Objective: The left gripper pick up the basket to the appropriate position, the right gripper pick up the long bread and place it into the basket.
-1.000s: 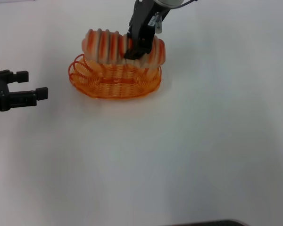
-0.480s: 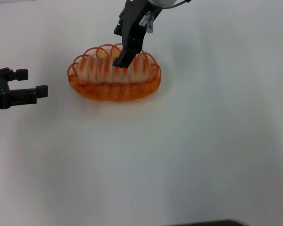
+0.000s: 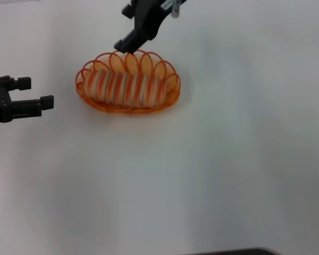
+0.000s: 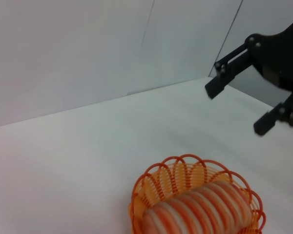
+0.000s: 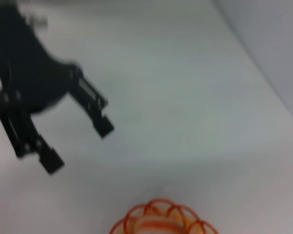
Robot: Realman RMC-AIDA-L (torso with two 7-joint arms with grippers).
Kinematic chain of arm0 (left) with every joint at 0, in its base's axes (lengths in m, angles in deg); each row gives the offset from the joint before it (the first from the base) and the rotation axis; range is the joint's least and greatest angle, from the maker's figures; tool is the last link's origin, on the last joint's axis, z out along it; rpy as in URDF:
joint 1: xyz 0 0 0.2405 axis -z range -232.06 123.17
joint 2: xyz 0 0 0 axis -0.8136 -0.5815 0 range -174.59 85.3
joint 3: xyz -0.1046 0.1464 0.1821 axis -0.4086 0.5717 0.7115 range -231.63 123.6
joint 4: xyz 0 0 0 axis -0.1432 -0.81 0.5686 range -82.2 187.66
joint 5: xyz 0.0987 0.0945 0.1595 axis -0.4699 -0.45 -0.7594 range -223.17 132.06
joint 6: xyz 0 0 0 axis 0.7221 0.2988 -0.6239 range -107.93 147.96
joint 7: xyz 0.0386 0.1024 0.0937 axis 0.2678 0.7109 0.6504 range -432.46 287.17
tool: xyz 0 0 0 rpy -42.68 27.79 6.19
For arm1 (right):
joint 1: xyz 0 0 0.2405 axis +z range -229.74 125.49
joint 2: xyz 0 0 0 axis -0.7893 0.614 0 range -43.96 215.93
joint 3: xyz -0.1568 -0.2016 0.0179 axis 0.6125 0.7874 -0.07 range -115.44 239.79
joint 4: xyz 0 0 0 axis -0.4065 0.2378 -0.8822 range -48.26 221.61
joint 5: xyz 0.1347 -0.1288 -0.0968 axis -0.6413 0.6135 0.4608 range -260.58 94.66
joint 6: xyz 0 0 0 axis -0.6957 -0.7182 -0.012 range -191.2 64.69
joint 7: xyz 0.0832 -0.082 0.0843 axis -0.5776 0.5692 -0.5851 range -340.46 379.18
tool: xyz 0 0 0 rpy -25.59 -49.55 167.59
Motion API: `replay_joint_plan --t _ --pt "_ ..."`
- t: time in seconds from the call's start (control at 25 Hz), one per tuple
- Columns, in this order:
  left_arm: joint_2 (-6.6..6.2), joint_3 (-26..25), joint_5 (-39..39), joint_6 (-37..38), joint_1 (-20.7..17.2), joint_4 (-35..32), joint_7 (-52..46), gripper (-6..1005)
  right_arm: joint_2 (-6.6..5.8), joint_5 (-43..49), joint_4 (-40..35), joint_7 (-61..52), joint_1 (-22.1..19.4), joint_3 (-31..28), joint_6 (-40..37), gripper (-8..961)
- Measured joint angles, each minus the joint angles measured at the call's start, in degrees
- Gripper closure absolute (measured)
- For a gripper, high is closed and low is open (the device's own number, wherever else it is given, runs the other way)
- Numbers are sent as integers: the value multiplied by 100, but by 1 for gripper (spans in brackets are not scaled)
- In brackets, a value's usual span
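The orange wire basket (image 3: 173, 81) stands on the white table at the back centre. The long striped bread (image 3: 125, 88) lies flat inside it, lengthwise. My right gripper (image 3: 126, 29) is open and empty, raised just above and behind the basket's back rim. My left gripper (image 3: 37, 91) is open and empty, low at the left, apart from the basket. The left wrist view shows the basket (image 4: 150, 187) with the bread (image 4: 200, 207) in it and the right gripper (image 4: 238, 108) open above. The right wrist view shows the basket's rim (image 5: 158, 208) and the left gripper (image 5: 78, 146).
The white table (image 3: 212, 170) stretches bare in front of and to the right of the basket. A grey wall (image 4: 88, 48) stands behind the table.
The right gripper lowered the bread into the basket, let it go and rose up and back, open. The left gripper has not moved.
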Motion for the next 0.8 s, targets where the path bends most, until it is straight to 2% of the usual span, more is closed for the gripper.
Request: replay_joint_plan --t 0.12,0.2,0.36,0.4,0.44,0.48,0.64,0.8 --pt "3 7 0 -8 13 23 14 124 -21 -643 -16 662 -455 -758 -267 118" --pt "13 8 0 -30 16 40 18 124 -28 -969 -18 964 -729 -1065 -427 117" --pt "87 -5 0 -78 15 72 137 124 -31 -1882 -15 1822 -1684 -1587 -906 118" --pt "103 -5 -1 -80 15 79 156 124 -29 -2084 -1 2084 -1924 -1660 -1039 118" --pt "116 4 0 -75 21 96 181 124 -20 -2483 20 2701 -2465 -1749 -1244 118" --pt "116 4 0 -75 21 96 181 124 -20 -2483 20 2701 -2465 -1749 -1244 118" --pt "140 9 -6 -78 21 226 323 124 14 -2892 56 3525 -3559 -1751 -1353 119" --pt "147 -12 -37 -174 -65 442 624 123 5 -2863 245 3872 -4127 -1754 -1532 120"
